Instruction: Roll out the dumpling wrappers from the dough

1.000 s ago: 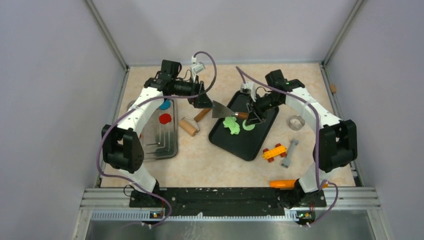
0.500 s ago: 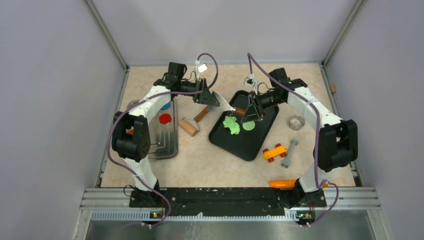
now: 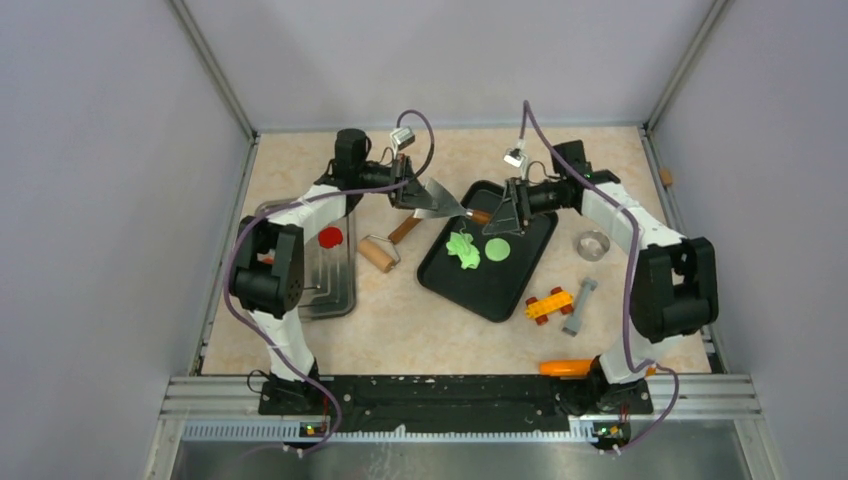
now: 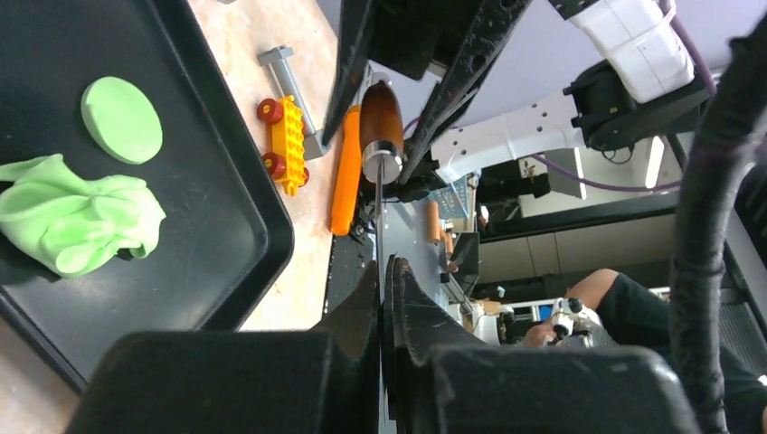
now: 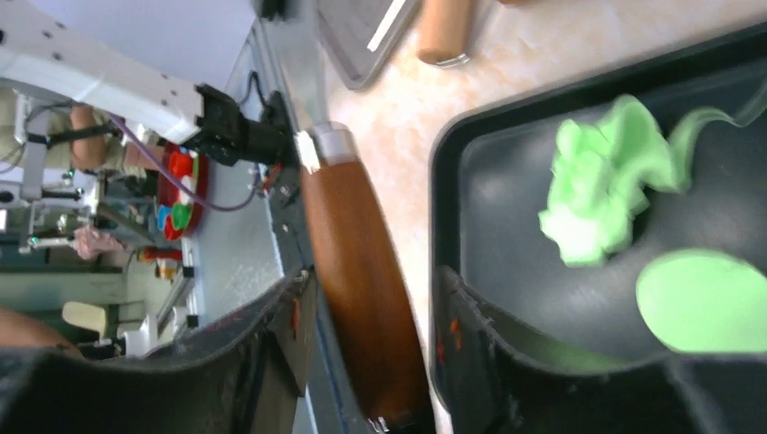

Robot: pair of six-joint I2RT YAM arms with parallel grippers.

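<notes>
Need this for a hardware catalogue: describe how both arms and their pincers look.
Both the left arm and right arm have white links joined by bulky black joints. A purple cable trails along each. The left pincer and right pincer are black, with two tapering fingers each.

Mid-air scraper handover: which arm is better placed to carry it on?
Left, likely. The left fingers are shut on the scraper blade. The right fingers only flank its wooden handle, grip unclear.
</notes>
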